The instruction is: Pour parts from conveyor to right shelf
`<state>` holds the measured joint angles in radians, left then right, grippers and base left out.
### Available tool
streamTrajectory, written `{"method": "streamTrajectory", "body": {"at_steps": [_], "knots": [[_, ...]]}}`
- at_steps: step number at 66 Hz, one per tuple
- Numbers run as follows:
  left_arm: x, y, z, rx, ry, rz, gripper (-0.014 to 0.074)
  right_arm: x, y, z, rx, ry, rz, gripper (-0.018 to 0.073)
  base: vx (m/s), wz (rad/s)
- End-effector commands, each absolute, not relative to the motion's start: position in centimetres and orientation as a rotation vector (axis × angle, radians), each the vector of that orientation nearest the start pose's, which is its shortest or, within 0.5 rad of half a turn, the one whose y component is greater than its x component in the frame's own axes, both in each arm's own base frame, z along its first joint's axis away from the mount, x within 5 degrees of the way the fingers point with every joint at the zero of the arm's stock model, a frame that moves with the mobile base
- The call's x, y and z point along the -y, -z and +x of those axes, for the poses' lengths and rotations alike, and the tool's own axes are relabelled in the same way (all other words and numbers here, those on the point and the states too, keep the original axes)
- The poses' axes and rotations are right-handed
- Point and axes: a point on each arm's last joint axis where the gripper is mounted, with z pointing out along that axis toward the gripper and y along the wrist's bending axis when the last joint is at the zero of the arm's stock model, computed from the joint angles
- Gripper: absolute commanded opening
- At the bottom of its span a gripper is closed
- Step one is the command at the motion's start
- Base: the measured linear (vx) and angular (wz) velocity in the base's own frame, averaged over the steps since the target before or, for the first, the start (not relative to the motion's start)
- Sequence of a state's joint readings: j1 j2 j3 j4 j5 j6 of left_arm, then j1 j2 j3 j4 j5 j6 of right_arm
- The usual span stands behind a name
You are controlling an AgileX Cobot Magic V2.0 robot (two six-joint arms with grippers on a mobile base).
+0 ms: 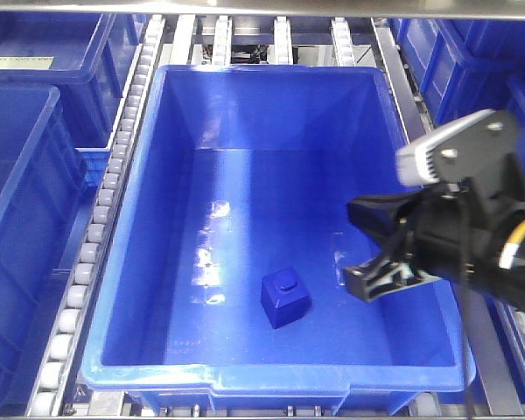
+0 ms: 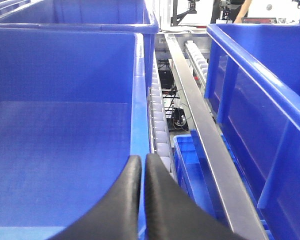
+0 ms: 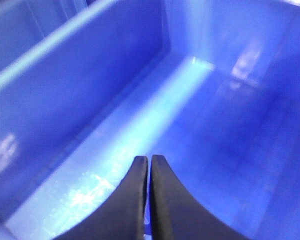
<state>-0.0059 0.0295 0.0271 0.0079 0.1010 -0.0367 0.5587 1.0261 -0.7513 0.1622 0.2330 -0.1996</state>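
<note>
One of the parts, a small blue cube [image 1: 285, 298] with a round stud on top, lies on the floor of a large blue crate [image 1: 271, 77]. The crate rests on the roller rails [image 1: 94, 238] of the right shelf. My right gripper [image 1: 360, 282] hangs inside the crate's right side, a short way right of the cube. In the right wrist view that gripper [image 3: 149, 161] is shut on nothing above the crate floor, and the cube is out of its sight. My left gripper [image 2: 142, 161] is shut and empty over the rim of another blue crate [image 2: 139, 100]. The conveyor is out of view.
More blue crates [image 1: 35, 52] fill the lanes to the left and right [image 1: 472, 52]. A steel rail [image 2: 200, 125] and white rollers [image 2: 157, 120] run between the crates. A smaller blue bin [image 2: 190, 165] sits lower down beside the rail.
</note>
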Motion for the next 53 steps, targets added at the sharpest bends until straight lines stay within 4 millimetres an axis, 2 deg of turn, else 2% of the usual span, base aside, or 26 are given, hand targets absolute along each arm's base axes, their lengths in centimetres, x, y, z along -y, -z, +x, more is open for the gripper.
{"method": "streamTrajectory", "body": {"at_steps": [1, 28, 37, 53], "knots": [[0.0, -20.6, 6.1, -1.559, 0.037, -0.034, -0.0006, -11.6, -34.4, 18.2, -1.795, -0.376, -0.577, -0.0009, 0.00, 0.00], [0.0, -20.6, 6.1, -1.559, 0.037, -0.034, -0.0006, -11.5, -34.4, 18.1, -1.798, -0.376, -0.579, -0.0009, 0.00, 0.00], [0.0, -20.6, 6.1, -1.559, 0.037, -0.034, -0.0006, -11.1, -35.4, 17.6, -1.725, -0.353, -0.581, -0.0009, 0.00, 0.00], [0.0, -20.6, 6.1, -1.559, 0.037, -0.034, -0.0006, -6.7, -36.3, 17.2, -1.776, -0.257, -0.382, -0.0009, 0.00, 0.00]]}}
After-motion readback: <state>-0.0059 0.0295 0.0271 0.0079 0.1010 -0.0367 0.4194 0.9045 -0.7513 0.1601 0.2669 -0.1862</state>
